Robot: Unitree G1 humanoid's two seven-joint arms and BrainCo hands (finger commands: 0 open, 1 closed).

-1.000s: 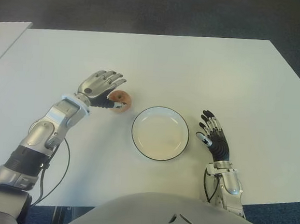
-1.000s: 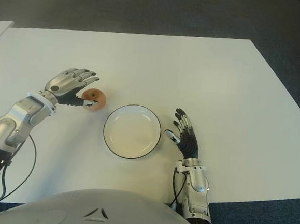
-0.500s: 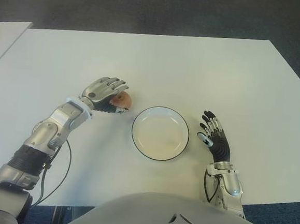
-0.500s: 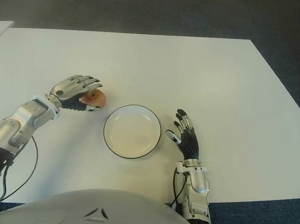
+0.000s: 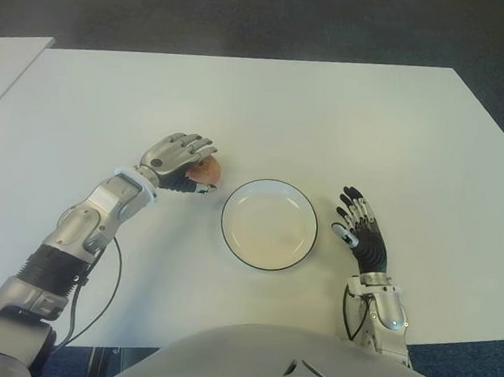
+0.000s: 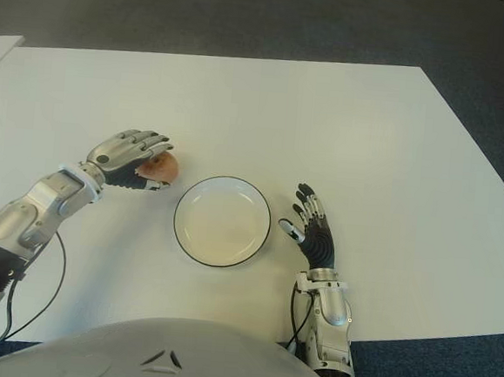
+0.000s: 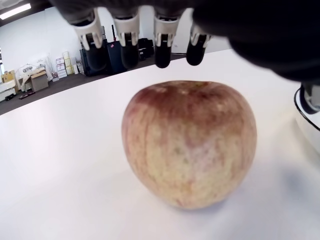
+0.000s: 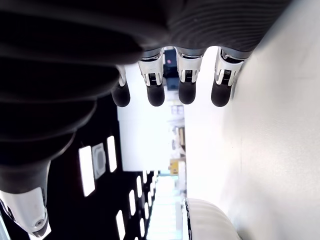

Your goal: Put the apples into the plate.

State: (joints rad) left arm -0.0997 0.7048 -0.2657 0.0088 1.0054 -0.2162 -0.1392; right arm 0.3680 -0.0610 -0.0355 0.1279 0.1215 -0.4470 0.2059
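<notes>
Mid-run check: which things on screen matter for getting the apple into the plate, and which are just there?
In the job:
- apple, on the table
- plate, holding nothing
- left hand, fingers arched over the apple, not yet closed on it

Just there:
- right hand, open, to the right of the plate
- white table
- second table's corner, far left

The setting looks like a lab or an office workroom. A broad white table [image 5: 327, 116] stands on dark blue-grey carpet [image 5: 248, 18], which runs past its far edge and both right corners. Off the left edge, the corner of a second white table [image 5: 4, 60] shows. In the left wrist view, beyond the far edge of the table, a room with white walls holds stacked cardboard boxes [image 7: 37, 77], dark cabinets or equipment [image 7: 112, 55], and a long ceiling light [image 7: 15, 11].
</notes>
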